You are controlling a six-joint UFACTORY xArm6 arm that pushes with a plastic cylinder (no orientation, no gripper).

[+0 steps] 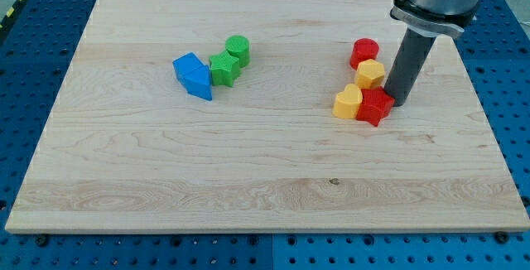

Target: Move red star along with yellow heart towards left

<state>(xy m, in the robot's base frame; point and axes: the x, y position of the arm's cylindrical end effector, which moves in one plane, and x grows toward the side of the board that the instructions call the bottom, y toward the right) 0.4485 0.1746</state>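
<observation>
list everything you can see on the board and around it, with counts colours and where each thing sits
wooden board: 1, light wood, fills most of the view
blue perforated table: 1, blue, surrounds the board
blue blocks: 2, blue, angular shapes, view's left of centre, touching the green star
green star: 1, green, between the blue blocks and the green cylinder
green cylinder: 1, green, just up and to the right of the green star
red cylinder: 1, red, top of the right cluster
yellow block: 1, yellow, roughly hexagonal, below the red cylinder
yellow heart: 1, yellow, left side of the red star
red star: 1, red, bottom of the right cluster
my tip: 1, dark rod end, against the red star's right side
</observation>
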